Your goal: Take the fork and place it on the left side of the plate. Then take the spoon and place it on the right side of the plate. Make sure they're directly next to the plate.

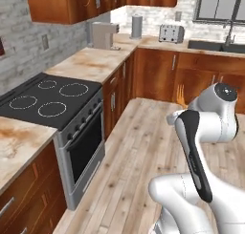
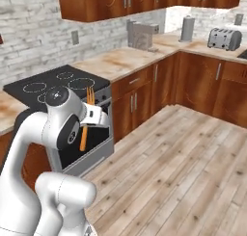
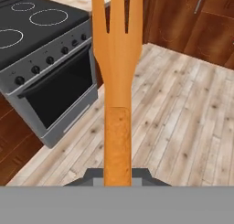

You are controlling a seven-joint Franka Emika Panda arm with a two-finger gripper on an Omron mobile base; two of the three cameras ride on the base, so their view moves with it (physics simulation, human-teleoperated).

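My gripper (image 3: 117, 176) is shut on the handle of the orange, wood-coloured fork (image 3: 116, 77). In the hand view the fork rises straight up from between the fingers, tines at the top. In the right base view the fork (image 2: 86, 122) stands upright in the gripper (image 2: 92, 116), in the air in front of the oven. A sliver of the orange fork (image 1: 181, 96) also peeks out beside the arm in the left base view. The plate and the spoon are out of view.
A black stove top (image 1: 45, 97) over a grey oven (image 3: 57, 88) stands to the left, with marble counter (image 1: 93, 62) beyond it. A coffee machine (image 1: 103, 35), a toaster (image 1: 171, 33) and a sink (image 1: 213, 46) sit along the far counter. Wooden floor (image 2: 183, 163) lies open ahead.
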